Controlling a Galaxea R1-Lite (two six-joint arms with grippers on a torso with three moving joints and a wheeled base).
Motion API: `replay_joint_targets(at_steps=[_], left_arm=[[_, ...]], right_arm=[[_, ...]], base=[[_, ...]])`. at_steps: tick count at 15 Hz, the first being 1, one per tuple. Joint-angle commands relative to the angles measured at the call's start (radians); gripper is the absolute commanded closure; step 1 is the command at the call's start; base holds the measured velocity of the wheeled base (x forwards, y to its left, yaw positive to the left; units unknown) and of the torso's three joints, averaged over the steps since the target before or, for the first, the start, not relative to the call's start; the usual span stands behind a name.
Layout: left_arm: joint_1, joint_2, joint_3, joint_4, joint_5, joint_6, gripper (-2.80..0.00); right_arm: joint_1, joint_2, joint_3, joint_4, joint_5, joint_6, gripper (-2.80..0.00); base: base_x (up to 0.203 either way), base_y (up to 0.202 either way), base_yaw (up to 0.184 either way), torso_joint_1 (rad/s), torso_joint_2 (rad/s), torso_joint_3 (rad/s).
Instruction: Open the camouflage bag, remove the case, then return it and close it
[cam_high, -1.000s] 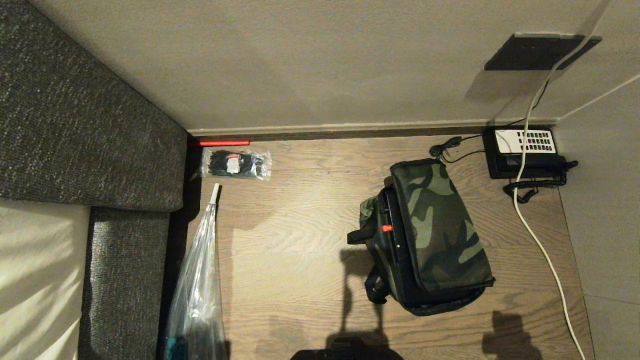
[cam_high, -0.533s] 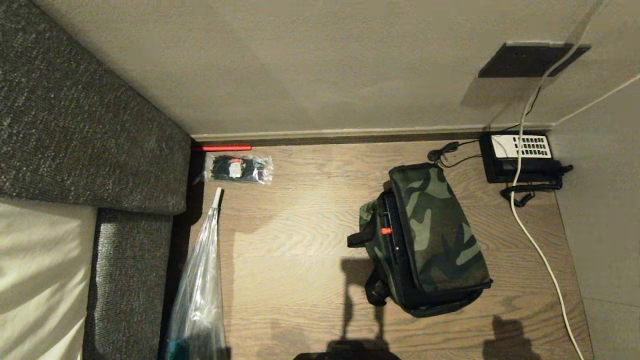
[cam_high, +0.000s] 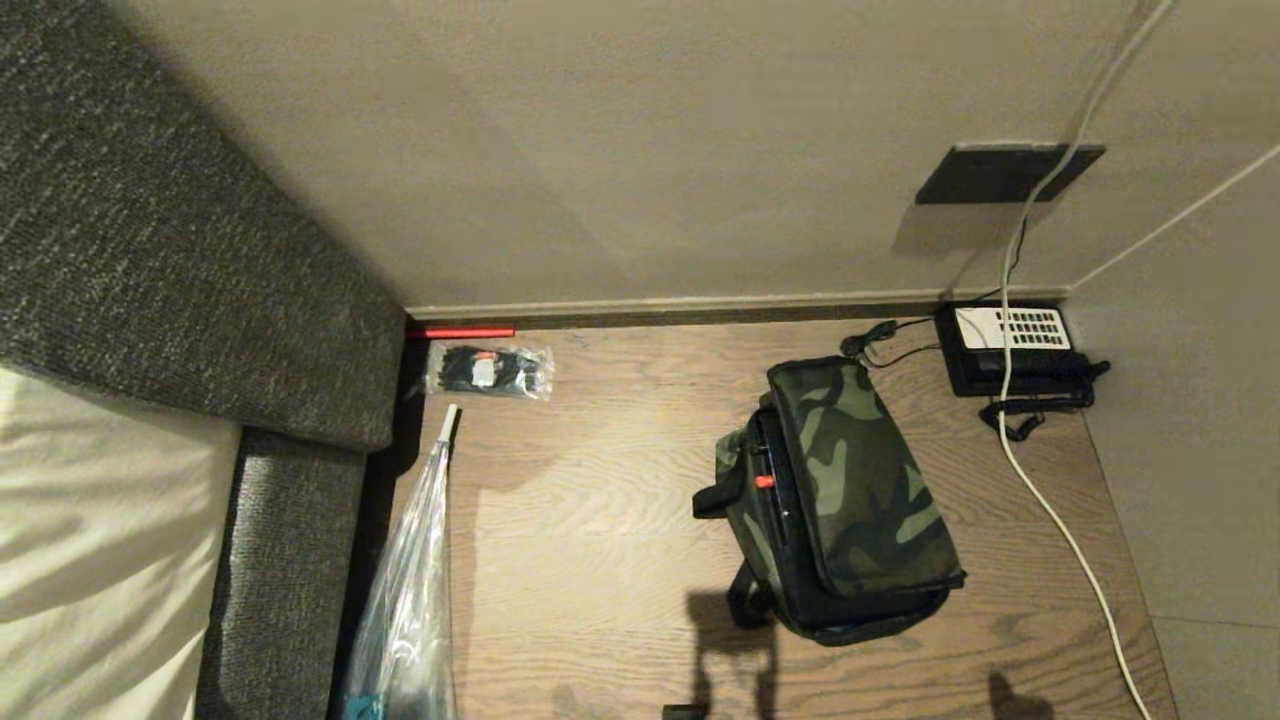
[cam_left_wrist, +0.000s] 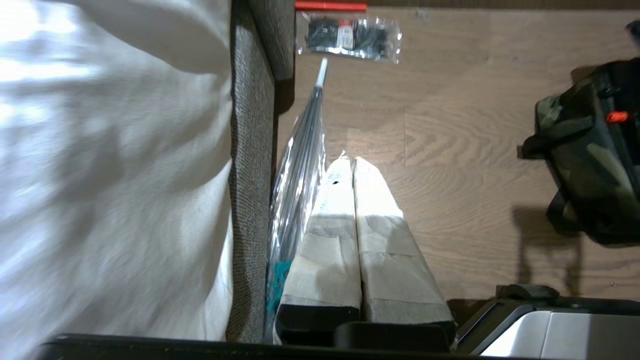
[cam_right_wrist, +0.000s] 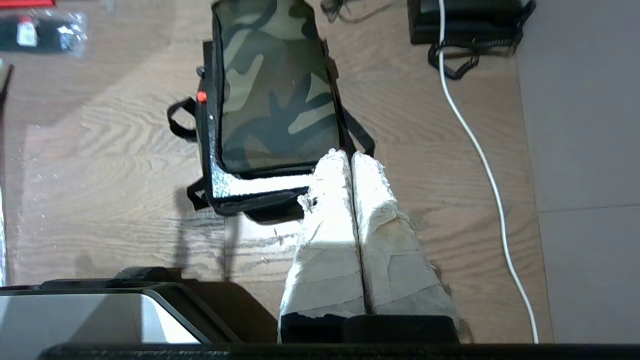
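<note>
In the head view, the bag (cam_high: 850, 490) is seen on the wood floor (cam_high: 600, 520), to the right of the middle. Its green camouflage lid is shut. A small red spot (cam_high: 765, 481) is seen on its black left side. The case cannot be seen, so where it is cannot be told. A black phone (cam_high: 1010, 350) with white keys is set in the far right corner, by the wall (cam_high: 650, 150). A white cord (cam_high: 1050, 520) is laid from the wall past the right of the bag, not touching it. A clear packet (cam_high: 490, 370) of black ties is seen far and to the left, near a thin red strip (cam_high: 462, 331). A clear folded umbrella (cam_high: 410, 600) is laid along the grey sofa (cam_high: 180, 250) on the left. No gripper is seen here.

In the left wrist view, the left gripper (cam_left_wrist: 354, 161) is held above the floor with its two taped fingers (cam_left_wrist: 330, 235) pressed together. Nothing is held between them. The umbrella is just to its left, and the bag is well away to the right.

In the right wrist view, the right gripper (cam_right_wrist: 351, 154) is held above the floor, near the close end of the bag. Its white fingers (cam_right_wrist: 330, 240) are pressed together too, and nothing is held. The cord is seen to the right, and the phone far off.
</note>
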Motion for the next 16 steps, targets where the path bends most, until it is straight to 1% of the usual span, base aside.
replay_joint_targets(at_steps=[1, 16], left_arm=[[0.0, -0.002, 0.0, 0.0, 0.001, -0.001, 0.0], [0.0, -0.002, 0.0, 0.0, 0.001, -0.009, 0.0]], right_arm=[[0.0, -0.019, 0.0, -0.001, 0.0, 0.0, 0.0], [0.0, -0.019, 0.002, -0.001, -0.001, 0.0, 0.0]], base=[[0.0, 0.0, 0.0, 0.002, 0.0, 0.197], [0.0, 0.0, 0.0, 0.001, 0.0, 0.199]])
